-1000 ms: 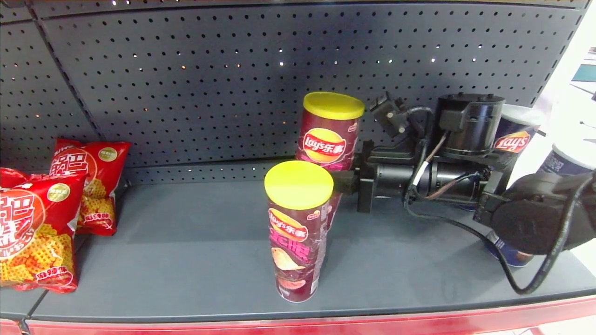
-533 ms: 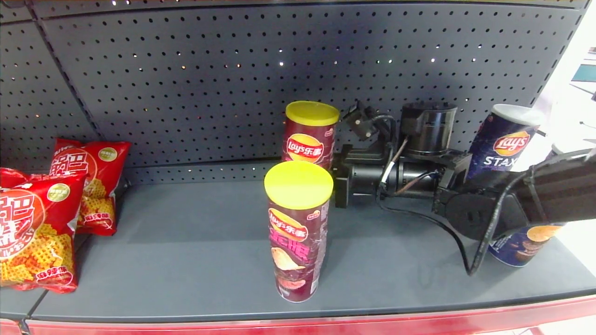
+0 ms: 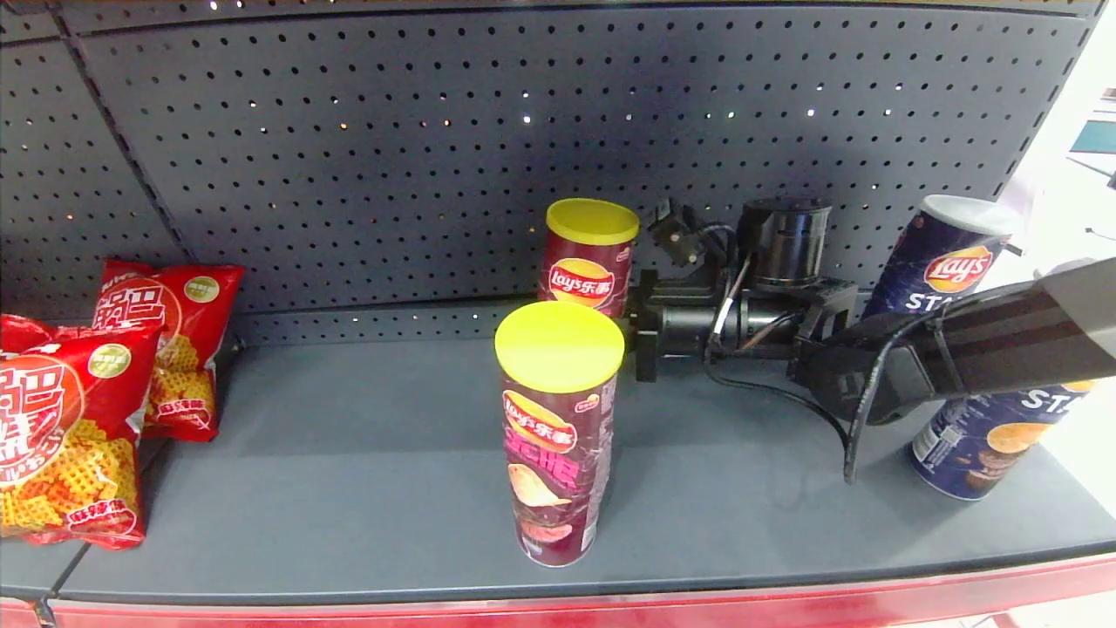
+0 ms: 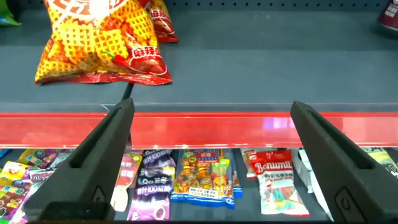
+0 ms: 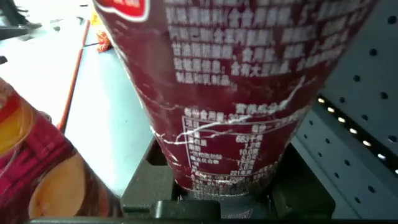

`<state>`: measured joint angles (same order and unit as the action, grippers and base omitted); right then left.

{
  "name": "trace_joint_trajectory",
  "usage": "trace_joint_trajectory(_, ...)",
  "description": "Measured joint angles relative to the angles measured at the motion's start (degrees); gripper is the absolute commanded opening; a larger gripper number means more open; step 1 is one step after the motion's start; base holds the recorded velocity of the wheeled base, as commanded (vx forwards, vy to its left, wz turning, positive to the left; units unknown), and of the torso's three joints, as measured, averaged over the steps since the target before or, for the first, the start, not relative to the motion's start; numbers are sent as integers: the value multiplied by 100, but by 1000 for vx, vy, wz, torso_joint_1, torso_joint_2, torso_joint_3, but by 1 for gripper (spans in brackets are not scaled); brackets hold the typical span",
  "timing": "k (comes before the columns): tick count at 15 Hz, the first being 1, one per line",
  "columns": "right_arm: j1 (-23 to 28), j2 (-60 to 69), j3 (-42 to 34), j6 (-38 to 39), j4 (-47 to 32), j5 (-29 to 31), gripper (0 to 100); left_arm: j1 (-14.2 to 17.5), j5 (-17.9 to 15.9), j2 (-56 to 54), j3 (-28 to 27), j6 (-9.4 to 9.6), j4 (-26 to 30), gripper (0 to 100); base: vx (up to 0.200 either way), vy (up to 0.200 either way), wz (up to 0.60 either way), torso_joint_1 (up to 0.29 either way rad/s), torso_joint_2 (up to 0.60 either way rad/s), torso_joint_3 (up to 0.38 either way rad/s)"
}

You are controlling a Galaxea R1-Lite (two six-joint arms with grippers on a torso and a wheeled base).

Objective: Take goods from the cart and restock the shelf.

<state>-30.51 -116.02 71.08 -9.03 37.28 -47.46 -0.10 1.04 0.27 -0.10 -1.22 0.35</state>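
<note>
Packets [image 4: 199, 180] on a lower level show between the fingers of the left pincer [image 4: 211, 165], which hangs wide open and empty just below the red front lip of the shelf [image 3: 349, 488]. Near that front edge the front can [image 3: 558, 436], maroon with a yellow lid, stands upright. Two red snack bags [image 3: 70, 427] lean at the shelf's left end. Behind the front can, the right pincer [image 5: 217, 193] is clamped on the lower part of a matching rear can [image 3: 591, 257], upright close to the pegboard [image 3: 349, 157]. Whether its base touches the shelf is hidden. Two blue cans [image 3: 955, 253] stand at the right end, one behind the other.
</note>
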Motion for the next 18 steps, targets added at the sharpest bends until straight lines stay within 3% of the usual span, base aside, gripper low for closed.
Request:
trace_joint_trajectory(8,0,-232,308,-212,-50,-906,0,2,0,2,0,2,0,100,0,0,0,0,0,0)
trace_joint_trajectory(12,44,-247,380,-539,-672,-870,0,0,-2,2,0,2,0,100,0,0,0,0,0,0)
trace_joint_trajectory(18,15,-295,439,-268,-696,-563,0,2,0,4,0,2,0,100,0,0,0,0,0,0)
